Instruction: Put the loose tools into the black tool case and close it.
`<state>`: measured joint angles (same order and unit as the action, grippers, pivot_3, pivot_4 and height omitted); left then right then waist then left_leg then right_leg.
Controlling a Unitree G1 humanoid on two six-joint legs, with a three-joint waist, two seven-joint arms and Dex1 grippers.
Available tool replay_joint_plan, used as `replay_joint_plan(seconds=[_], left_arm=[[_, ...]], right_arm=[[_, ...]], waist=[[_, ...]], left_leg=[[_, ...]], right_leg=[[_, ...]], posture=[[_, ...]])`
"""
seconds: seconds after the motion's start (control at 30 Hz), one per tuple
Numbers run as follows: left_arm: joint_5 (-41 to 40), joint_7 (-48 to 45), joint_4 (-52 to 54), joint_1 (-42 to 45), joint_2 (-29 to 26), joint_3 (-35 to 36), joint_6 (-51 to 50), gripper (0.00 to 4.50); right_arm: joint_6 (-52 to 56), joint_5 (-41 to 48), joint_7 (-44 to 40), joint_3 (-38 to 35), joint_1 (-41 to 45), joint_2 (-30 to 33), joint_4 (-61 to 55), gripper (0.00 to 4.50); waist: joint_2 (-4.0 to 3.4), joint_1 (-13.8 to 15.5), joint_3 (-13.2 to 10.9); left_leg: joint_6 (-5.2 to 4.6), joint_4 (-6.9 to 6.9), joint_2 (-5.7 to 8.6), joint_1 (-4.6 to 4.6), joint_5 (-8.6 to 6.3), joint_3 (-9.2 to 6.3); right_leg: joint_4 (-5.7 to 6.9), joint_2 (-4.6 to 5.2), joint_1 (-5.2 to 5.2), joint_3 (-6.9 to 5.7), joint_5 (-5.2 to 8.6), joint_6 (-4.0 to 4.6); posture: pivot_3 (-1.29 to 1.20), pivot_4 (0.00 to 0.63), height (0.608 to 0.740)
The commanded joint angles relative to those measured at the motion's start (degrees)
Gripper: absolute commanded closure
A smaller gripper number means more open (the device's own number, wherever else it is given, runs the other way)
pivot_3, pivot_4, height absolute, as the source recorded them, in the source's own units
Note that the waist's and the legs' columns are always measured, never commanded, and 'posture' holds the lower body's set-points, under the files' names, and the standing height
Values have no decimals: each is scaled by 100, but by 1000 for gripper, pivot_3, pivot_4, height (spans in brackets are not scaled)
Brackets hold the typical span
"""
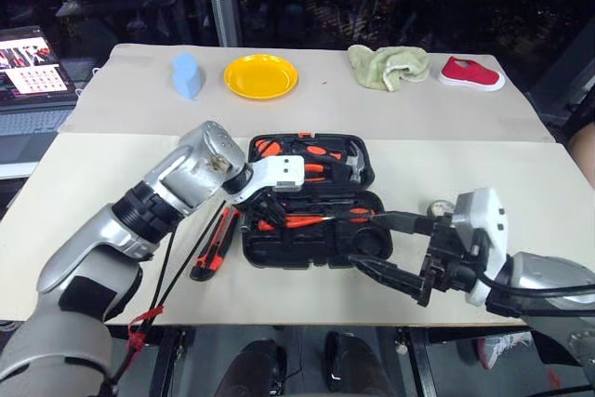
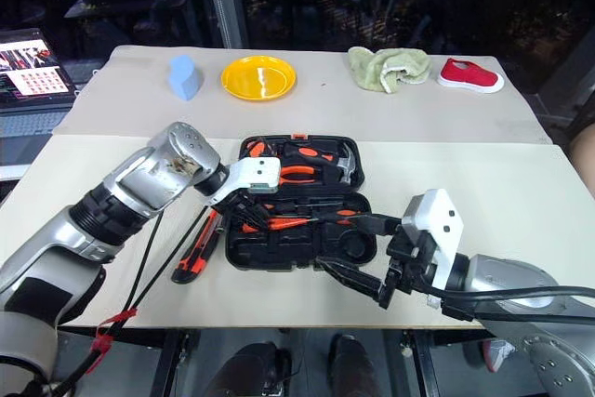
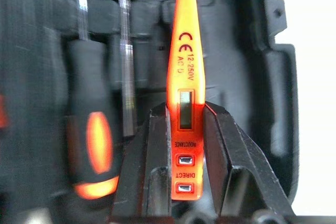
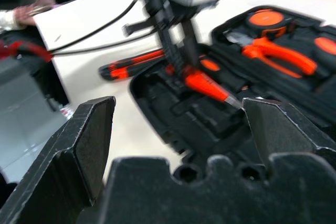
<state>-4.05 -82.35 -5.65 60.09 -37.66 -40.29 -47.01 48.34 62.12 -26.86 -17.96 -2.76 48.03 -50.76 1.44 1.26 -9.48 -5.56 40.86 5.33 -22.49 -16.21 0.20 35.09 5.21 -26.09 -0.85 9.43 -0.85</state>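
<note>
The black tool case (image 1: 307,255) lies open in the middle of the table. My left gripper (image 1: 265,211) hangs over its near half, shut on the slim red tester screwdriver (image 3: 184,77), whose tip points across the moulded slots. An orange-and-black screwdriver (image 3: 92,140) lies in a slot beside it. The orange-black utility knife (image 1: 214,241) lies on the table just left of the case. My right gripper (image 1: 364,241) stands wide open and holds nothing, at the case's near right corner. A small grey round thing, perhaps the tape roll (image 1: 437,207), peeks out behind the right wrist.
Orange-handled pliers (image 4: 278,53), a hammer and a tape measure (image 4: 268,19) sit in the case's far half. At the table's back lie a blue object (image 1: 187,74), a yellow plate (image 1: 261,75), a green cloth (image 1: 388,65) and a red shoe (image 1: 471,72). A laptop (image 1: 33,67) stands far left.
</note>
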Motion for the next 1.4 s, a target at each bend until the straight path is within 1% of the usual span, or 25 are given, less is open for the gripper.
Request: replay_joint_plan(seconds=[0.03, 0.13, 0.23, 0.37, 0.53, 0.83, 0.9, 0.93, 0.97, 1.0, 1.1, 1.17, 1.2, 1.23, 1.3, 1.37, 1.4], left_arm=[[296, 67, -216, 90, 4, -47, 113, 4085], [286, -90, -205, 117, 29, -32, 78, 4085], [402, 13, -416, 122, 154, -38, 168, 4085], [466, -71, -569, 154, 217, -31, 151, 4085], [514, -282, -436, 65, 80, -91, 206, 4085], [557, -351, -397, -24, 52, -14, 365, 4085], [512, -430, -363, -6, -10, 32, 376, 3083], [462, -528, -315, 14, -72, 61, 365, 2905], [406, -633, -251, 40, -146, 107, 335, 2577], [356, -710, -201, 64, -210, 171, 306, 2136], [26, -970, -127, 228, -548, 500, 193, 1096], [-250, -1015, -84, 280, -805, 635, 176, 313], [-399, -1015, -97, 270, -880, 785, 244, 15], [-507, -1015, -108, 267, -926, 888, 295, 15], [-796, -975, -211, 156, -765, 1400, 494, 15], [-1184, -865, -252, -66, -495, 1930, 746, 568], [-1317, -653, -345, -296, -261, 2237, 1176, 761]], right_arm=[[-159, 231, 176, -243, -141, 25, -303, 0], [-196, 240, 200, -274, -226, 55, -328, 0], [-223, 241, 240, -283, -226, 77, -286, 0], [-247, 259, 249, -277, -191, 98, -250, 0], [-291, 192, 212, -243, -180, 91, -168, 0], [-333, 234, 211, -194, -109, 108, -115, 0], [-335, 223, 198, -178, -117, 103, -106, 0], [-334, 215, 192, -161, -110, 99, -93, 0], [-332, 213, 186, -146, -101, 96, -79, 0], [-329, 224, 186, -132, -91, 89, -66, 0], [-319, 225, 180, -90, -113, 71, -58, 0], [-318, 194, 154, -96, -188, 67, -65, 0], [-319, 191, 147, -108, -221, 67, -68, 0], [-323, 192, 136, -123, -245, 70, -66, 0], [-333, 198, 114, -161, -289, 87, -68, 0], [-333, 197, 91, -201, -309, 116, -65, 0], [-325, 180, 83, -211, -307, 139, -63, 0]], waist=[[-1, 3, 0], [-1, -6, 0], [-1, -1, 0], [-1, 11, 1], [-1, -3, 1], [-1, -23, 1], [-1, -34, 1], [-1, -40, 1], [-1, -47, 1], [-1, -53, 1], [-1, -55, 1], [-1, -53, 1], [-1, -53, 1], [-2, -52, 1], [-2, -26, 1], [-2, 21, 1], [-2, 32, 1]], left_leg=[[1, -1, 0, 0, 0, 0], [1, -1, 0, -4, 0, 1], [-1, 0, 0, -4, 0, 2], [0, 0, 0, -3, 0, 2], [0, 0, 0, -3, 0, 2], [0, 0, -1, -3, 0, 2], [-1, 0, 0, -3, 0, 2], [0, 0, -1, -3, 0, 2], [0, -1, 0, -4, 0, 2], [0, 0, 0, -4, 0, 2], [0, 0, -1, -4, 0, 3], [0, 0, 0, -4, 0, 2], [0, 0, 0, -4, 0, 2], [0, 0, -1, -3, 0, 2], [0, 1, 0, -3, 0, 2], [-1, 6, 0, -3, -1, 1], [-2, 10, 0, -3, -1, 1]], right_leg=[[-1, 0, -1, 1, 0, 0], [-1, -2, -7, 1, 0, 1], [-3, 0, -5, 2, 0, 0], [-2, 0, -4, 3, 0, 0], [-1, 0, -5, 3, 0, 0], [-1, 0, -5, 4, -1, 1], [-1, 0, -5, 4, -1, 1], [-1, 0, -5, 4, -1, 0], [-1, -1, -6, 4, 0, 1], [-1, -1, -7, 4, -1, 1], [1, -2, -8, 4, -1, 1], [2, -2, -8, 4, -1, 1], [1, -2, -9, 3, -1, 1], [0, -2, -8, 2, 0, 1], [-1, -1, -7, 2, 0, 1], [-2, 0, -4, -4, -1, 0], [-2, 1, -2, -5, -1, -1]], posture=[[0, 150, 740], [0, 150, 740], [0, 150, 740], [0, 150, 740], [0, 150, 740], [0, 150, 740], [0, 150, 740], [0, 150, 740], [0, 150, 740], [0, 150, 740], [0, 150, 740], [0, 150, 740], [0, 150, 740], [0, 150, 740], [0, 150, 740], [0, 150, 740], [0, 150, 740]])
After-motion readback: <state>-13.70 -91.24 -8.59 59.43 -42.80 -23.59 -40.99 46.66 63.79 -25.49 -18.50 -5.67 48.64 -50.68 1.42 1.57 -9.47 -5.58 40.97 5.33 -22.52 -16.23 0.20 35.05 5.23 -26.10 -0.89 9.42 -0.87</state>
